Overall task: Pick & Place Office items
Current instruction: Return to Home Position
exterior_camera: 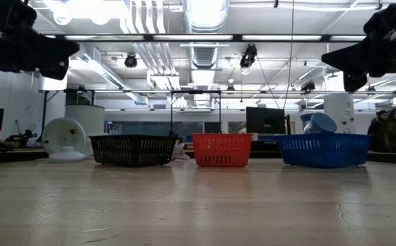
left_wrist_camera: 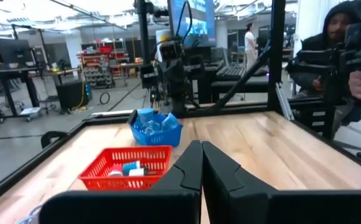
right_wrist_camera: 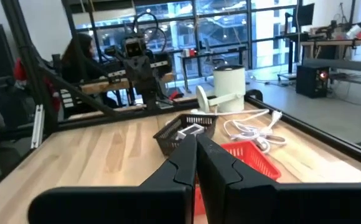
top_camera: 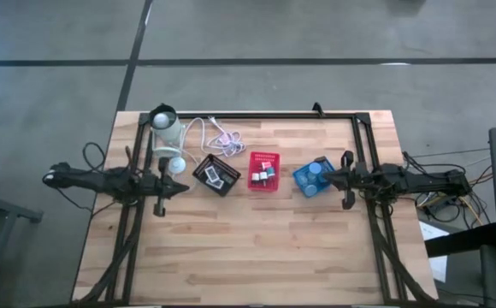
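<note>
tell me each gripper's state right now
Left gripper: jaws shut, holding nothing.
Right gripper: jaws shut, holding nothing.

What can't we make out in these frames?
- Black bin contents: low view, mesh wall hides them; high view, too small to name.
- Red bin: right wrist view, the shut right tool covers part of it.
- Blue bin items: left wrist view, far off, too small to name.
- Table just ahead of the shut left tool: left wrist view, tool hides it.
</note>
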